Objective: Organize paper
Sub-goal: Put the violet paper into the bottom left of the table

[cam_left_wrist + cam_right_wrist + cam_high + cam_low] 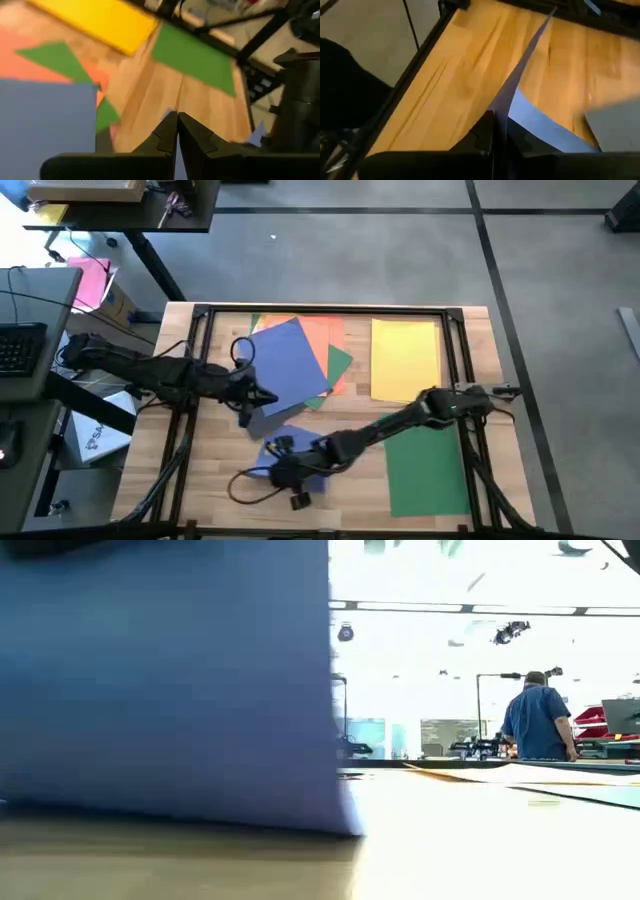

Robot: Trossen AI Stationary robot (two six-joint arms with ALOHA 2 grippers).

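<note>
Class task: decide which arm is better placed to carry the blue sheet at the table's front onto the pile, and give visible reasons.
Probably the right. The right gripper is shut on the lifted blue sheet. The left gripper, also shut, sits beside the pile.

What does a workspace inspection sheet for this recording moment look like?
Surface: wooden table, bare in places.
Job's things: yellow sheet and green sheet lie flat and apart on the right; a blue sheet tops a pile with orange sheet and green corners; a second blue sheet is lifted by one edge.
Clutter: nothing seen on the table.
End effectors: right end effector shut on the second blue sheet near the front edge; left end effector shut, by the pile's front edge.
Cables: a black cable loops on the table by the right wrist.
Surroundings: a person stands far behind; a desk with a keyboard at left.
</note>
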